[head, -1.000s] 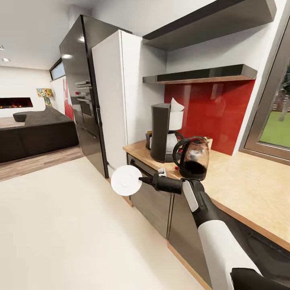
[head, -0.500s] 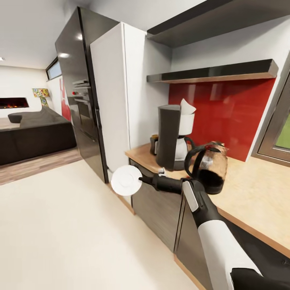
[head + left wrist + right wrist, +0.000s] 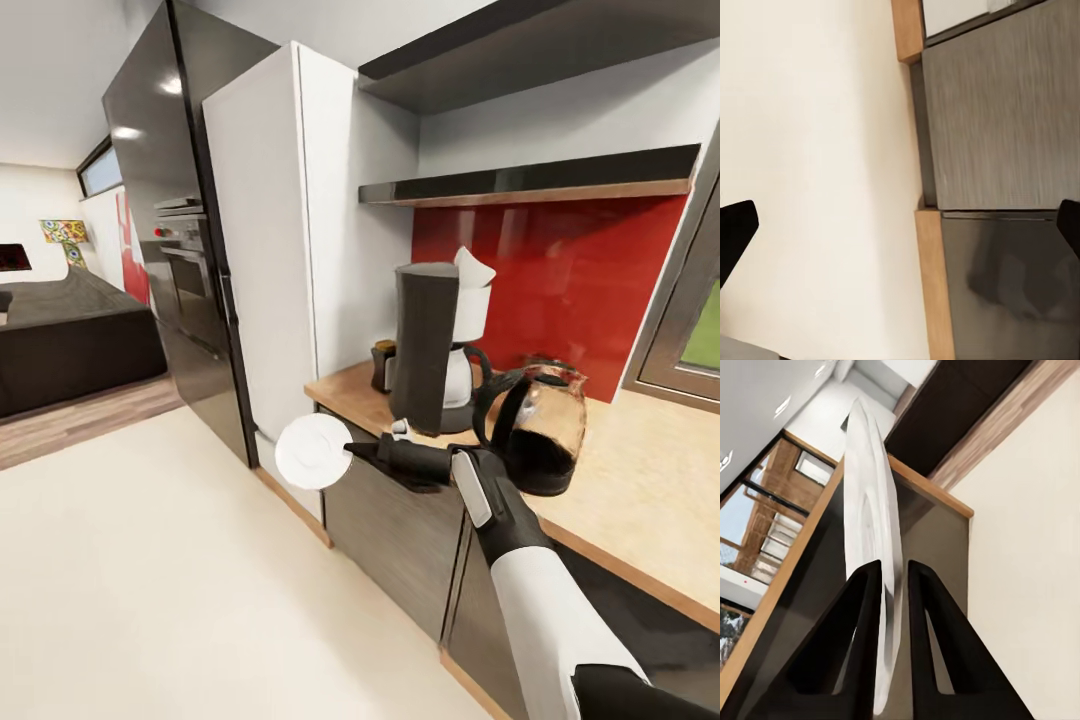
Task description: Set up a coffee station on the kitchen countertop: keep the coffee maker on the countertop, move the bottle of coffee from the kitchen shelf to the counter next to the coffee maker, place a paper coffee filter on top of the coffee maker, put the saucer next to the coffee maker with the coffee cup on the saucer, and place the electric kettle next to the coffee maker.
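My right gripper [image 3: 350, 450] is shut on the rim of the white saucer [image 3: 313, 451], held on edge in the air in front of the cabinet fronts, below and left of the kitchen countertop [image 3: 620, 480]. The right wrist view has the saucer [image 3: 874, 547] edge-on between both fingers [image 3: 862, 607]. On the countertop the dark coffee maker [image 3: 425, 345] carries the paper coffee filter [image 3: 472, 267] on top. The bottle of coffee [image 3: 384, 365] stands to its left, the glass electric kettle [image 3: 540, 425] to its right. The kitchen shelf [image 3: 530, 177] hangs above. My left gripper [image 3: 900, 225] is open over the floor.
A tall white cabinet [image 3: 270, 280] and a black oven column [image 3: 165, 230] stand left of the counter. Grey cabinet doors [image 3: 390, 520] run under the worktop. Pale open floor [image 3: 150, 580] spreads to the left, with a dark sofa [image 3: 70, 340] far back and a window [image 3: 700, 330] at right.
The whole view has shifted: the counter, coffee maker and kettle sit further right and larger, the living room slides out left. The right gripper still holds the saucer the same way.
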